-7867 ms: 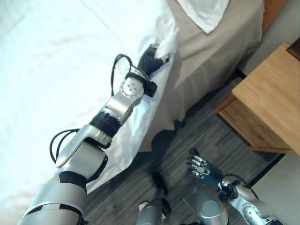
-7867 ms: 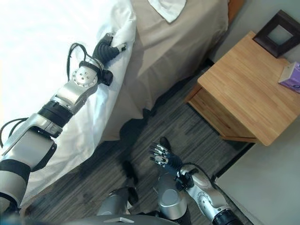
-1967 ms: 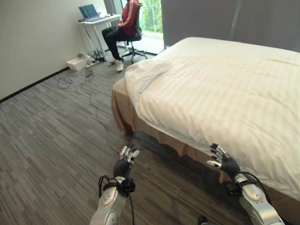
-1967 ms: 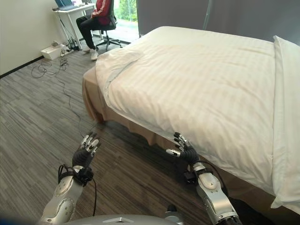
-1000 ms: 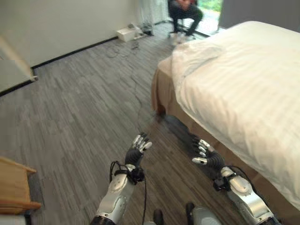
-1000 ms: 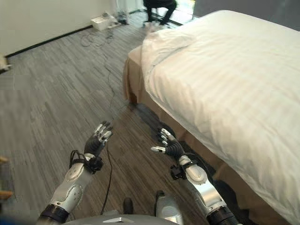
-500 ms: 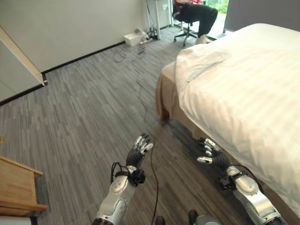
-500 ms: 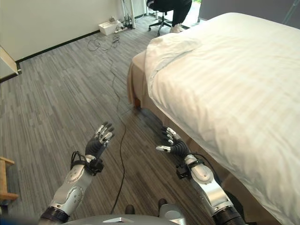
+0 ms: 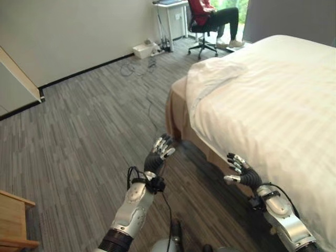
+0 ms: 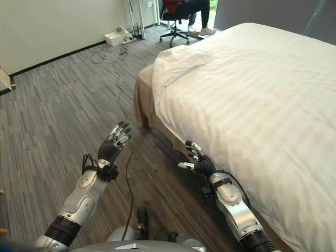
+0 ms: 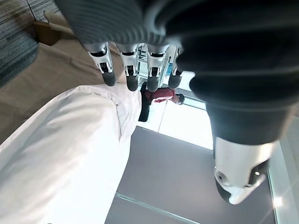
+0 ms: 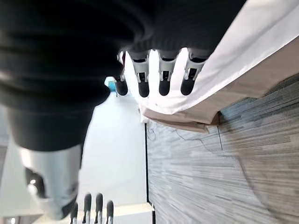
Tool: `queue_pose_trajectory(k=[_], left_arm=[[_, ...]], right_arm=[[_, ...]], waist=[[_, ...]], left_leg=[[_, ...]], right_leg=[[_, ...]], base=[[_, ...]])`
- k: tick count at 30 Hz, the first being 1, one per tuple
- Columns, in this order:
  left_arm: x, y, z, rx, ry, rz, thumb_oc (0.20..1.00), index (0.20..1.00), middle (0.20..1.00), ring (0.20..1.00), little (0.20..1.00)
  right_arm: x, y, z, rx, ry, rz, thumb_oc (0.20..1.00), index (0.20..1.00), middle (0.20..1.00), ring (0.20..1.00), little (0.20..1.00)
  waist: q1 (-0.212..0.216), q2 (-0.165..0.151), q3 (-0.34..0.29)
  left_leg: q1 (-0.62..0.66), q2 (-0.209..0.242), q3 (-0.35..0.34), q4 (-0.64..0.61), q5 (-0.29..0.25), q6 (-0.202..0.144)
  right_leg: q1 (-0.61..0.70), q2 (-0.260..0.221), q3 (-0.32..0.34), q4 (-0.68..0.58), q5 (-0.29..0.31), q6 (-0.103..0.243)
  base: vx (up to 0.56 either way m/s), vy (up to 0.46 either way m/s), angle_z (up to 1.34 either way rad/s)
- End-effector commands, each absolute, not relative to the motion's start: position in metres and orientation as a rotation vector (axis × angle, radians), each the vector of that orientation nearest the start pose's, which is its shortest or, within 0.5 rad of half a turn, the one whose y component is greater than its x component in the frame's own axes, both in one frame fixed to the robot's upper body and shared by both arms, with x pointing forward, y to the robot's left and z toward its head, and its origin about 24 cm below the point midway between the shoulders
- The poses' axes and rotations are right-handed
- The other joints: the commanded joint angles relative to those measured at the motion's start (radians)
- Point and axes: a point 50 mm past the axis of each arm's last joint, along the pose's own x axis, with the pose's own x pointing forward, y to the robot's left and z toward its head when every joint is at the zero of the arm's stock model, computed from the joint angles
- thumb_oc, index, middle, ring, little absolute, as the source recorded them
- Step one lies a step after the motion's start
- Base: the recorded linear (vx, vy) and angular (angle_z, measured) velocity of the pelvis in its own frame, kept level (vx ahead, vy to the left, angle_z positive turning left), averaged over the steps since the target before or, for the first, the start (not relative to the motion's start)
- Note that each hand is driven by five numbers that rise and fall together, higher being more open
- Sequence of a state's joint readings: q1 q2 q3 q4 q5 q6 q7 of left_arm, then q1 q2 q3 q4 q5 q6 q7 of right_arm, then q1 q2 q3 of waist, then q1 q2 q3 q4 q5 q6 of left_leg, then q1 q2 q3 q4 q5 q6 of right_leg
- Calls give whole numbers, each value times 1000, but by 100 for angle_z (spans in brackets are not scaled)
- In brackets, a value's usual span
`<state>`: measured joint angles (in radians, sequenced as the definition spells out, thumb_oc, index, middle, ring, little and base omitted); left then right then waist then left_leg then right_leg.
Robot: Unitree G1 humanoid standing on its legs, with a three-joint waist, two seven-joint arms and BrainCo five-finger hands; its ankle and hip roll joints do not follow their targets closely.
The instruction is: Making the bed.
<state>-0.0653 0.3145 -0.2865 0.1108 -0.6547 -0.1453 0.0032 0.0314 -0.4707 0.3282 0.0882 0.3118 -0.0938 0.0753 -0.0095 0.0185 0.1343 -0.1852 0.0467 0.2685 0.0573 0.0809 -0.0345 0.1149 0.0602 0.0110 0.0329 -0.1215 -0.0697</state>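
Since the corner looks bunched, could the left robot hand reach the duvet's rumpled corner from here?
Probably not yet: the left robot hand hangs open over floor, apart from the rumpled corner.

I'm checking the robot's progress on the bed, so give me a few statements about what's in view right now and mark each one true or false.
1. Both hands are open and hold nothing. True: the left hand and right hand hang over the floor with straight fingers.
2. The right hand grips the edge of the white duvet. False: it is beside the bed, touching nothing.
3. The duvet is bunched at the bed's far corner. True.
4. A person sits on an office chair in the background. True.
5. A pillow lies on the floor. False: only cables lie there.
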Motion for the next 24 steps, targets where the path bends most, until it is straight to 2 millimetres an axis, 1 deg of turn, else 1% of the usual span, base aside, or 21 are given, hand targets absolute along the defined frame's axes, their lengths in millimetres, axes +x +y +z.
queue_pose_trajectory(k=[1,2,3,4,5,6,7,8,9,10,11,12,13,14,15,16,17,18,19,21,24], left_arm=[[256,164,62,-281,-125,-191,1000,1000,1000,1000,1000],[253,163,59,-284,-113,-192,1000,1000,1000,1000,1000],[253,163,59,-285,-109,-182,1000,1000,1000,1000,1000],[254,160,61,-280,-112,-185,1000,1000,1000,1000,1000],[254,158,62,-269,-116,-194,1000,1000,1000,1000,1000],[255,156,64,-256,-123,-207,1000,1000,1000,1000,1000],[255,155,64,-248,-117,-218,1000,1000,1000,1000,1000],[256,153,62,-240,-108,-236,1000,1000,1000,1000,1000],[256,153,60,-238,-98,-244,1000,1000,1000,1000,1000],[255,153,59,-248,-88,-247,1000,1000,1000,1000,1000],[256,154,60,-252,-88,-252,1000,1000,1000,1000,1000],[255,154,60,-252,-87,-252,1000,1000,1000,1000,1000],[255,155,60,-252,-86,-251,1000,1000,1000,1000,1000],[256,152,58,-249,-78,-265,1000,1000,1000,1000,1000],[256,152,58,-249,-78,-265,1000,1000,1000,1000,1000],[256,152,58,-240,-79,-265,1000,1000,1000,1000,1000],[254,152,58,-238,-79,-271,1000,1000,1000,1000,1000],[254,152,58,-238,-78,-271,1000,1000,1000,1000,1000],[252,153,55,-247,-68,-266,1000,1000,1000,1000,1000],[249,154,51,-270,-51,-256,1000,1000,1000,1000,1000],[249,161,45,-286,-27,-210,1000,1000,1000,1000,1000]], right_arm=[[248,-146,45,-105,-33,415,1000,1000,1000,1000,1000],[248,-141,44,-94,-33,428,1000,1000,1000,1000,1000],[248,-138,43,-88,-29,431,1000,1000,1000,1000,1000],[248,-135,44,-70,-35,433,1000,1000,1000,1000,1000],[249,-131,44,-56,-38,437,1000,1000,1000,1000,1000],[250,-129,45,-58,-43,445,1000,1000,1000,1000,1000],[251,-128,47,-76,-52,454,1000,1000,1000,1000,1000],[253,-130,49,-119,-64,455,1000,1000,1000,1000,1000],[253,-131,50,-138,-70,453,1000,1000,1000,1000,1000],[255,-133,52,-133,-76,433,1000,1000,1000,1000,1000],[256,-135,54,-125,-81,425,1000,1000,1000,1000,1000],[256,-135,54,-125,-80,425,1000,1000,1000,1000,1000],[255,-140,54,-117,-81,408,1000,1000,1000,1000,1000],[254,-141,52,-116,-71,404,1000,1000,1000,1000,1000],[254,-141,52,-115,-71,404,1000,1000,1000,1000,1000],[249,-145,46,-111,-46,394,1000,1000,1000,1000,1000],[248,-145,46,-110,-44,395,1000,1000,1000,1000,1000],[248,-145,46,-110,-43,395,1000,1000,1000,1000,1000],[246,-148,46,-98,-39,393,1000,1000,1000,1000,1000],[244,-151,45,-90,-34,387,1000,1000,1000,1000,1000],[244,-155,46,-97,-35,364,1000,1000,1000,1000,1000]], waist=[[19,-48,-36],[29,-59,-50],[35,-69,-50],[31,-62,-41],[16,-49,-15],[-1,-29,8],[-13,-20,18],[-32,-10,27],[-43,-5,30],[-49,2,28],[-57,1,31],[-62,0,34],[-77,-11,32],[-82,-24,22],[-84,-23,26],[-81,-39,8],[-76,-42,0],[-75,-42,1],[-66,-48,-18],[-65,-49,-31],[-66,-45,-36]], left_leg=[[-32,-34,0,28,95,31],[-12,-43,6,32,75,49],[11,-59,9,36,45,72],[42,-66,-5,28,33,87],[96,-69,-33,7,18,101],[134,-64,-50,-7,9,111],[159,-66,-72,-15,-4,117],[183,-70,-117,-30,-11,121],[218,-76,-144,-50,-16,124],[247,-75,-147,-65,-30,119],[261,-76,-157,-72,-39,111],[266,-77,-163,-74,-39,111],[292,-94,-187,-82,-64,98],[298,-102,-197,-75,-75,94],[301,-100,-199,-74,-76,94],[304,-111,-209,-81,-85,84],[302,-114,-202,-77,-90,86],[304,-114,-201,-76,-92,86],[301,-117,-198,-82,-93,82],[296,-114,-197,-84,-92,72],[292,-99,-165,-95,-90,62]], right_leg=[[179,-72,29,22,-37,136],[156,-90,23,134,13,168],[106,-114,16,284,117,216],[42,-120,22,468,237,250],[-44,-122,6,610,280,262],[-106,-113,-6,697,305,253],[-143,-110,-9,750,295,243],[-209,-63,8,811,244,230],[-254,-83,-12,792,222,218],[-282,-168,-64,663,201,191],[-294,-193,-84,593,185,188],[-286,-195,-91,592,181,188],[-306,-186,-72,434,175,195],[-271,-180,-70,347,192,208],[-264,-178,-73,341,194,207],[-201,-163,-76,198,153,202],[-169,-156,-83,190,148,208],[-166,-156,-82,190,147,208],[-122,-145,-77,102,128,199],[-88,-129,-73,23,138,193],[-88,-115,-83,-12,154,195]], base=[[302,95,-55],[422,143,-73],[385,155,-67],[301,173,-30],[262,188,-1],[266,164,29],[294,97,89],[340,60,149],[414,40,178],[396,11,149],[284,-18,114],[289,-81,89],[324,-92,77],[318,-88,54],[286,-96,36],[204,-76,23],[203,-75,25],[161,-67,6],[157,-74,-23],[155,-82,-41],[92,-50,-32]])
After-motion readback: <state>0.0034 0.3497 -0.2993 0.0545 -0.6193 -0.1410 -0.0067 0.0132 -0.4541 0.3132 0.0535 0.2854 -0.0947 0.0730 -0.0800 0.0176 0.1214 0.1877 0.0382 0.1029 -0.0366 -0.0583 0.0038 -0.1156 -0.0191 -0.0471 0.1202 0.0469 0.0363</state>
